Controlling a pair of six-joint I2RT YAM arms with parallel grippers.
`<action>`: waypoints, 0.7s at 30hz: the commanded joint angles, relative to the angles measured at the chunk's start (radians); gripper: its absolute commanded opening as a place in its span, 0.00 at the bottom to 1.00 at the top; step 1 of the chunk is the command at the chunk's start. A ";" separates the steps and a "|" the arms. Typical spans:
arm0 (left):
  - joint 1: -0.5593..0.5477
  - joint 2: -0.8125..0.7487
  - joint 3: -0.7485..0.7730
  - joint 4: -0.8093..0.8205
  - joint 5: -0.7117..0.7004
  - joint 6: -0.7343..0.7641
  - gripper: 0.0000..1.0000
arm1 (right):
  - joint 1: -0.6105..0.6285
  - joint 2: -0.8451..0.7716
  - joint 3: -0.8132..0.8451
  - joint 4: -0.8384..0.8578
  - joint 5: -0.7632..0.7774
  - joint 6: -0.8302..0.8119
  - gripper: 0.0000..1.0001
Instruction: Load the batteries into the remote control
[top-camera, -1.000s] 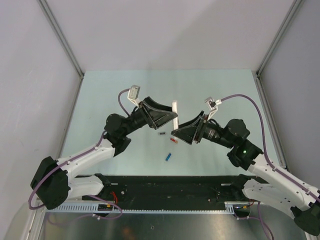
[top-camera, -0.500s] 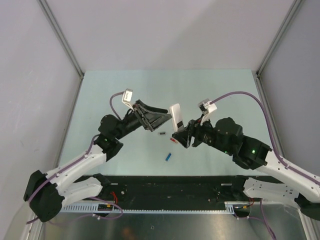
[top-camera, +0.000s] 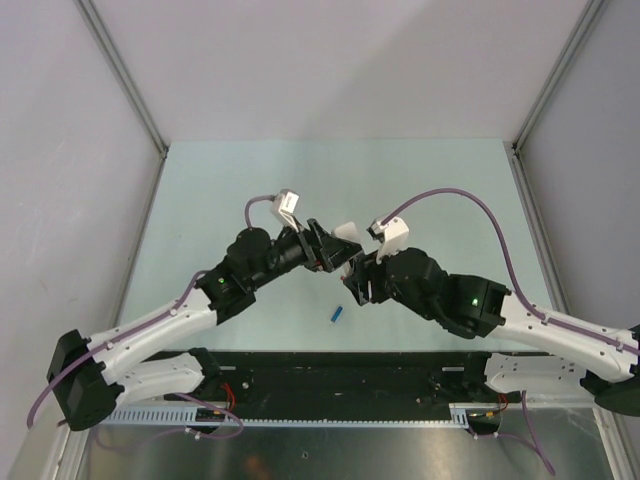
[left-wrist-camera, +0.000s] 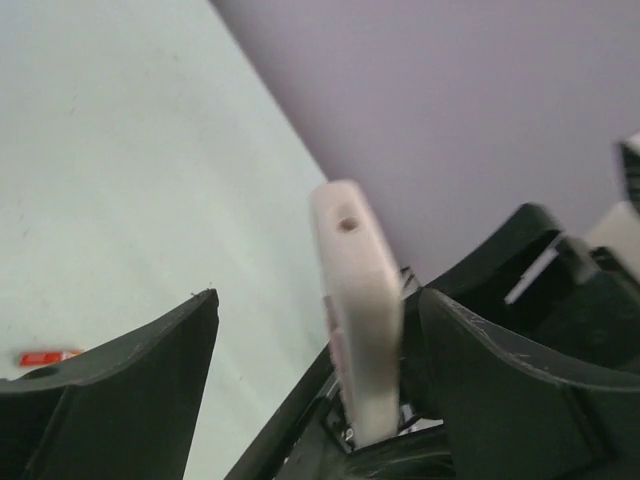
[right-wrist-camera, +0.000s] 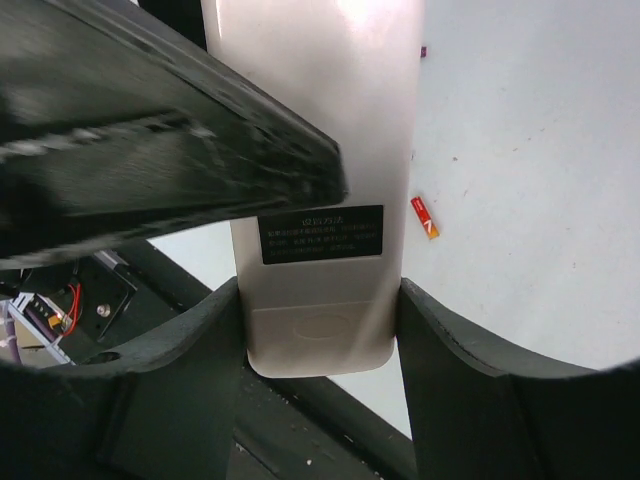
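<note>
Remote control (right-wrist-camera: 370, 110) sits clamped in right gripper (right-wrist-camera: 320, 330), left gripper (left-wrist-camera: 318, 300) wide open around it, so best keep rt grip firm & close left on it, then let rt open.

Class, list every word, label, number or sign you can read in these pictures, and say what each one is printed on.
On the remote control, white back, a black label: several lines of pale print, too small and blurred to read.
On the red battery: any marking is too small to read.
No other writing shows in any view.
</note>
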 joint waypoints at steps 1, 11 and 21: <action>-0.023 0.013 0.034 -0.062 -0.099 0.009 0.83 | 0.019 -0.006 0.058 0.038 0.073 0.012 0.27; -0.049 0.007 0.004 0.016 -0.103 -0.024 0.63 | 0.044 0.010 0.058 0.083 0.089 0.015 0.25; -0.063 0.036 0.008 0.041 -0.094 -0.034 0.35 | 0.047 0.014 0.059 0.080 0.090 0.020 0.25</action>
